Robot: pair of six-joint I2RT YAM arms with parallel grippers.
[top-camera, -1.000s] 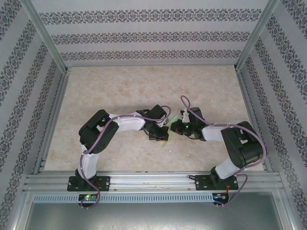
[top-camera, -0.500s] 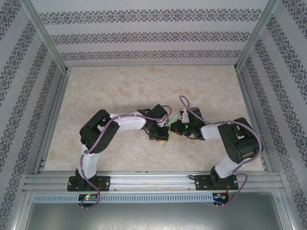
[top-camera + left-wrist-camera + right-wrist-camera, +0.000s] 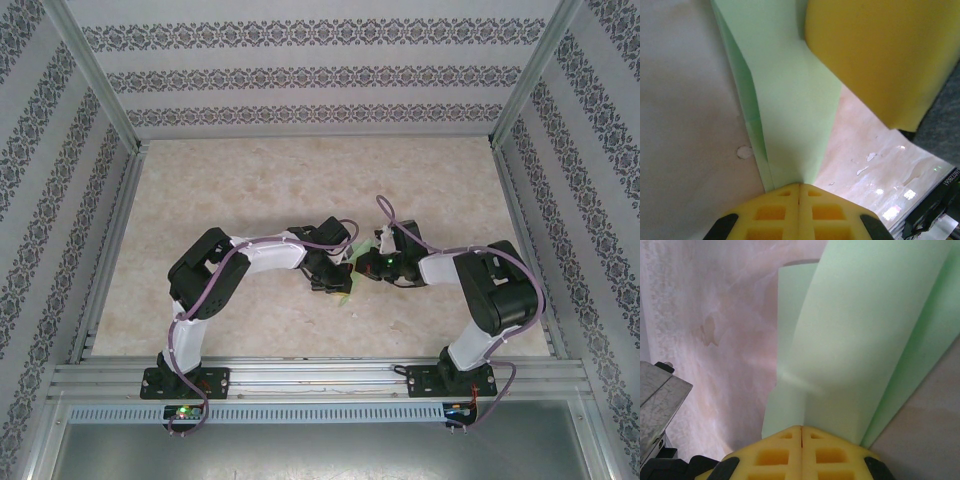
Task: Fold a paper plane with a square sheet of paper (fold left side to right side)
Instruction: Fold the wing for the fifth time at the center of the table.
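While low over the table [image 3: 250,180], left claw [image 3: 799,187] and right claw [image 3: 801,429] both clamped tight on folded green paper [image 3: 790,100].

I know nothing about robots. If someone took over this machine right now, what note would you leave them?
Left gripper: shut on the thin light green paper.
Right gripper: shut on the same paper, opposite side.
Paper: between both grippers, mid-way across the beige marbled table.
Done: some folds, overlapping layers show.
Left: no finished pointed plane seen; remaining folds to make.
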